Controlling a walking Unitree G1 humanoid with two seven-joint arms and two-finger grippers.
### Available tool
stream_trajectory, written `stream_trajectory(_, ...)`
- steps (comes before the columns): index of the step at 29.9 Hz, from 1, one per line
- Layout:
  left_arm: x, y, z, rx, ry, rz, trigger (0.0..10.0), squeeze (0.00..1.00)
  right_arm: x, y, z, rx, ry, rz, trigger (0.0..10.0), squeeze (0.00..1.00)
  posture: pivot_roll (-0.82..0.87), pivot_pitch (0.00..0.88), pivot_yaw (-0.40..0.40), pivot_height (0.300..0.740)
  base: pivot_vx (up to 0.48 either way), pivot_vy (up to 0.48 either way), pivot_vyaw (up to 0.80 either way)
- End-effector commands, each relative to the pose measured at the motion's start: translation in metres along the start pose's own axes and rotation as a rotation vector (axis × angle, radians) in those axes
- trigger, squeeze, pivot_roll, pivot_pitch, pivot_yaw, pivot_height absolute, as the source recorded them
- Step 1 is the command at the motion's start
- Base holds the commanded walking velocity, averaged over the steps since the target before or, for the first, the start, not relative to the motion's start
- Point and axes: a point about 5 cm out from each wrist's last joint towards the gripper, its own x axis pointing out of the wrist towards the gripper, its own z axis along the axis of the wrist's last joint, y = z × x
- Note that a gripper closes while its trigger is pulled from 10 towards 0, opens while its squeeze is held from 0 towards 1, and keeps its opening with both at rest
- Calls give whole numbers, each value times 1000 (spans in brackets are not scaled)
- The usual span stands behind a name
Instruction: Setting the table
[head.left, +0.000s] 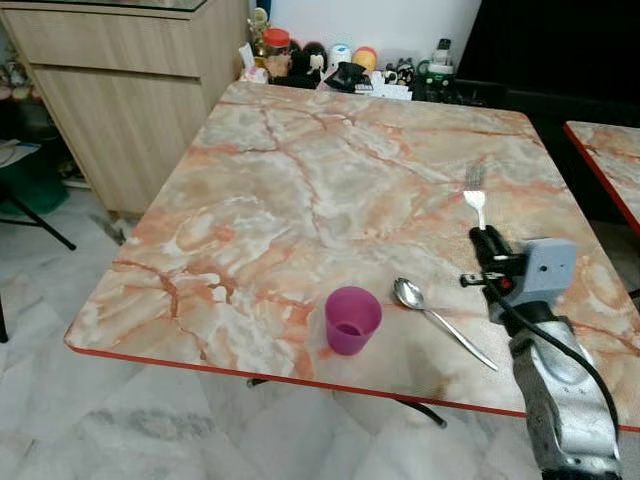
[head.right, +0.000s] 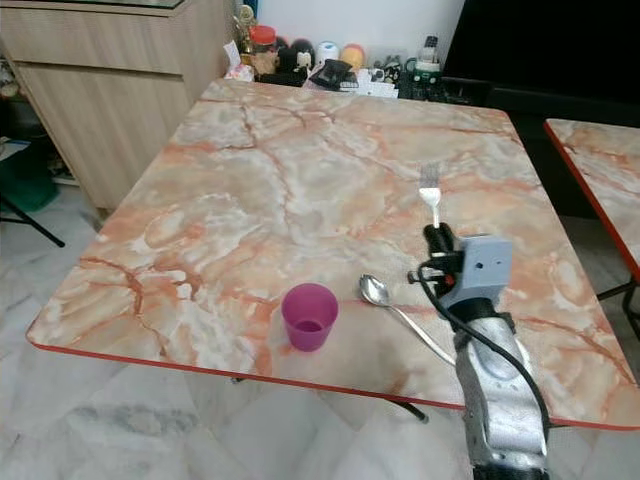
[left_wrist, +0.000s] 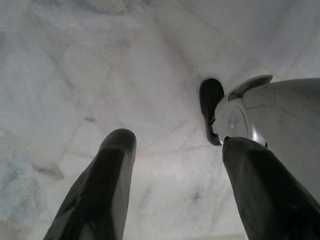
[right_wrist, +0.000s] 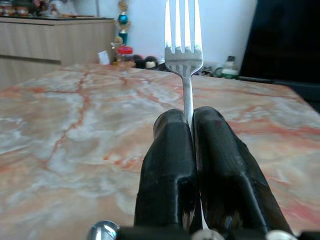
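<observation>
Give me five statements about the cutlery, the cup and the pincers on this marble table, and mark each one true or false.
1. The right pincer is shut on the fork. True.
2. The spoon lies inside the purple cup. False: it lies on the table, to the cup's right.
3. The purple cup stands upright near the table's front edge. True.
4. The fork's tines point down at the table. False: they point away from the pincer, past its fingertips.
5. The left pincer grips the spoon. False: it is open, over pale floor.
</observation>
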Motion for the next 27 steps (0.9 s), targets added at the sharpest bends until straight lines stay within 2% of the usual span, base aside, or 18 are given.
stream_trajectory(1,-3,2,-9,11,26,6,10000,0,-2,-4,5,-9,-28,-17,10000,0,92,39,-51,740,0,0,0)
stream_trajectory(4,-1,10,2,27,-11,13,10000,0,-4,-6,3,-30,-29,-38,10000,0,92,17,-46,740,0,0,0)
stream_trajectory(6,-1,15,8,30,-31,19,10000,0,-5,-7,3,-11,-38,-62,10000,0,92,8,-41,740,0,0,0)
stream_trajectory(10,0,17,12,33,-43,19,10000,0,-6,-6,2,-1,-36,-70,10000,0,86,1,-31,740,0,0,0)
stream_trajectory(14,1,13,17,44,-61,6,10000,0,-8,0,-3,18,-24,-84,10000,0,78,4,-27,740,0,0,0)
stream_trajectory(17,3,4,19,46,-73,-8,10000,0,-18,6,-10,29,-1,-107,10000,0,70,18,-27,740,0,0,0)
stream_trajectory(20,4,0,21,44,-76,-14,10000,0,-24,2,-13,19,10,-123,10000,0,69,38,-21,740,0,0,0)
stream_trajectory(22,5,0,23,46,-80,-20,10000,0,-30,-7,-15,-6,20,-151,10000,0,61,53,-20,740,0,0,0)
stream_trajectory(27,6,-1,29,55,-98,-23,10000,0,-30,-12,-13,-13,19,-170,10000,0,63,58,-18,740,0,0,0)
